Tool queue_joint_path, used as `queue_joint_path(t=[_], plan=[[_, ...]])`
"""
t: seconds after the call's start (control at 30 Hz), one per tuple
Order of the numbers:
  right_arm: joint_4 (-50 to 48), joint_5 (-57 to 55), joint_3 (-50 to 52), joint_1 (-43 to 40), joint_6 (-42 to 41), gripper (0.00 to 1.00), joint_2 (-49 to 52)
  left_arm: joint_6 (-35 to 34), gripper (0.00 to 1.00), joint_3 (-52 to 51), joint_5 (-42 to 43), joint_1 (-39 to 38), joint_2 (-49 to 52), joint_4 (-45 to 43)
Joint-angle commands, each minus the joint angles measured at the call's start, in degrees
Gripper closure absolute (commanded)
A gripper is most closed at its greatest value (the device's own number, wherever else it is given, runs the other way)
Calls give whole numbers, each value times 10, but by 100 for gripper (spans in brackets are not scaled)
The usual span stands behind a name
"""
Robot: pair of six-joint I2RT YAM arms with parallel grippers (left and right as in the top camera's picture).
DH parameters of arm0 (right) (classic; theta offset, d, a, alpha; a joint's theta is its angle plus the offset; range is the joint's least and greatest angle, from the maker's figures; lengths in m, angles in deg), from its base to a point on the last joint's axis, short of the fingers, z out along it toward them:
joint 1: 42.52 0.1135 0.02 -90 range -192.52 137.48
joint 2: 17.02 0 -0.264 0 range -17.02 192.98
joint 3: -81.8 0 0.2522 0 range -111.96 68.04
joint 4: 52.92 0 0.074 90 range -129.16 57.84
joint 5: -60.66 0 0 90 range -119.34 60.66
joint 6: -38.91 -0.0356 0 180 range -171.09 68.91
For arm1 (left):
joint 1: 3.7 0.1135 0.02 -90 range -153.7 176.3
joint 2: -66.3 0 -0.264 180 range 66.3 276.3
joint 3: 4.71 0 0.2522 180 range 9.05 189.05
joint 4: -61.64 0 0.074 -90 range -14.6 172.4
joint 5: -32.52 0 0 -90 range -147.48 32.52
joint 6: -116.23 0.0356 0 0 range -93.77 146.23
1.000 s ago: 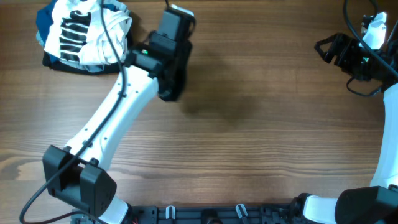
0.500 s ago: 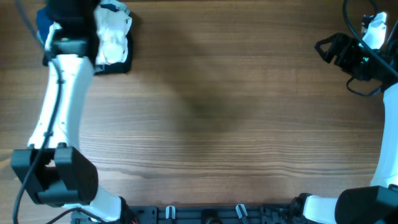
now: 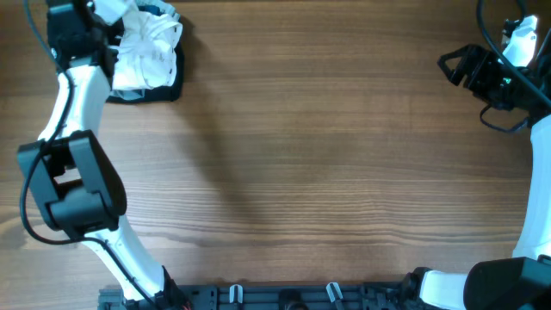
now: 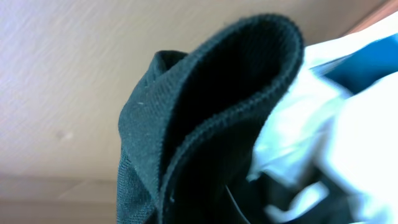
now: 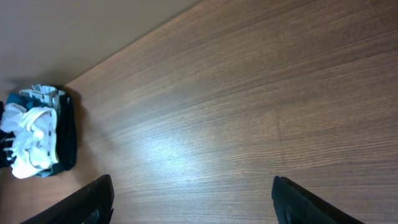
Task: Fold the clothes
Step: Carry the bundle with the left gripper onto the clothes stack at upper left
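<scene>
close against my left hand [image 3: 83,33], whose grip is closed, a stitched hem of the black garment [image 4: 211,124] stands folded: soft, light, limp, so i'd pinch that thicker hem. it hangs from that hand over the pile at the far left corner of the table [image 3: 327,172]. my right hand [image 5: 196,199], spread and empty, hangs at the far right edge.

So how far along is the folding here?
Done: nothing; the soft black fabric garment is held over the pile with the white garment at a corner of the wooden table. In hand: the left gripper is at that pile, black cloth filling its camera; grip closed. The right gripper hangs open, idle. Left: letting it go onto the pile, spreading, every fold.
</scene>
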Motion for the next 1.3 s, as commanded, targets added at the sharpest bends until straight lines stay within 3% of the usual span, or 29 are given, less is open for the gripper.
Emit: queue_joint_path(t=[0.0, 0.03, 0.1, 0.13, 0.17, 0.23, 0.43, 0.63, 0.83, 1.1, 1.27], plan=[[-3, -2, 2, 2, -9, 19, 6, -44, 95, 11, 29, -50, -6, 56], [-3, -2, 2, 2, -9, 18, 6, -54, 91, 11, 35, -58, -6, 91], [-2, -2, 2, 2, -8, 18, 6, -53, 62, 11, 59, -72, -6, 160], [-2, -2, 2, 2, -8, 18, 6, -54, 0, 11, 77, -78, -5, 187], [-2, -2, 2, 2, -8, 18, 6, -62, 0, 11, 89, -81, -5, 199], [-2, -2, 2, 2, -8, 18, 6, -157, 0, 11, 101, -86, -5, 192], [5, -2, 2, 2, -8, 18, 6, -342, 0, 12, 92, -83, -27, 92], [3, -2, 2, 2, -7, 19, 6, -584, 0, 14, 34, -70, -132, 115], [2, -2, 2, 2, -7, 18, 6, -624, 0, 14, -6, -31, -95, 94], [-4, -2, 2, 7, -9, 19, 6, -624, 0, 14, -12, -11, 127, -103], [-3, -2, 2, 7, -9, 19, 6, -623, 0, 14, 106, -17, 292, -135]])
